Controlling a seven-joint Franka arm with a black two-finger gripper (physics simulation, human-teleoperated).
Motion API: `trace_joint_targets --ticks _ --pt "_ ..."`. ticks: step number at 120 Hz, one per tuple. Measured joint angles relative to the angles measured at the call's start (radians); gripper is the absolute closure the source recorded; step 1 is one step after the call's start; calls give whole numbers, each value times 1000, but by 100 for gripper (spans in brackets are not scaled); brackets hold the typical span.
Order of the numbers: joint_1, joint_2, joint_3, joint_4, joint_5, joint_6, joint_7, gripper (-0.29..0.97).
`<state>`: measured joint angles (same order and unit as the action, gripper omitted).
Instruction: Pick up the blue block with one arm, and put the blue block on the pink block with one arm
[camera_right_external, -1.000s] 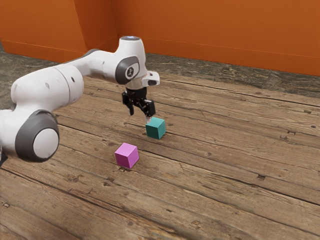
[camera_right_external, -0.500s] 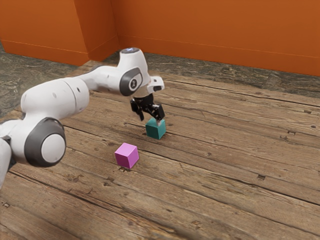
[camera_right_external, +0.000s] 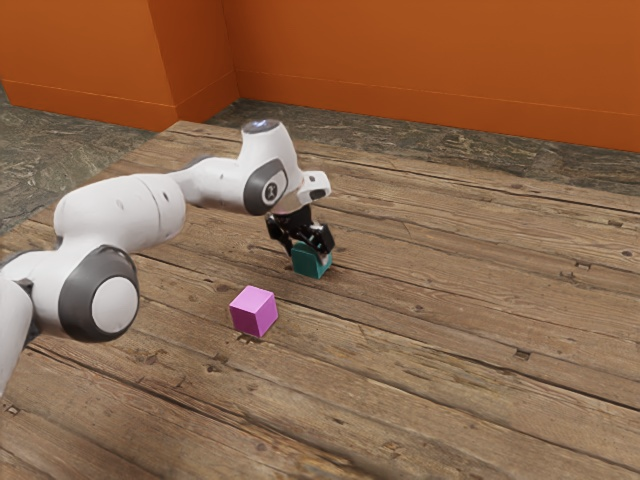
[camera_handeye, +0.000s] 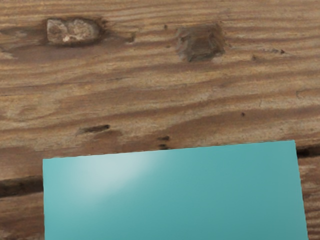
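The blue block (camera_right_external: 312, 266) is teal-blue and rests on the wooden table, in the middle of the exterior view. My gripper (camera_right_external: 305, 247) has come down onto its top, with one black finger on each side of the block. The fingers stand apart and I see no squeeze, so the gripper is open. In the wrist view the blue block's top face (camera_handeye: 172, 192) lies flat right under my hand. The pink block (camera_right_external: 253, 311) sits on the table apart from the blue one, nearer the front and toward the exterior view's left.
The plank table (camera_right_external: 450, 330) stretches wide toward the exterior view's right and front. An orange wall (camera_right_external: 430, 50) runs behind it, above a strip of grey stone floor (camera_right_external: 60, 140). My white arm (camera_right_external: 130, 215) reaches in from the exterior view's left.
My hand has moved down and slightly toward the exterior view's right, from above the blue block to around its top. Neither block has moved.
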<state>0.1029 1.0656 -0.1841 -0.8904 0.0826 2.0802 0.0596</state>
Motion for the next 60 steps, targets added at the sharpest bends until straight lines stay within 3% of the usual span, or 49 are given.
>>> trace_joint_targets --ticks 24,44,60 --pt "6 5 -8 1 0 44 -5 1" --pt "6 5 -22 0 -1 66 -9 20" --pt "6 5 -25 -1 -2 76 -15 28"
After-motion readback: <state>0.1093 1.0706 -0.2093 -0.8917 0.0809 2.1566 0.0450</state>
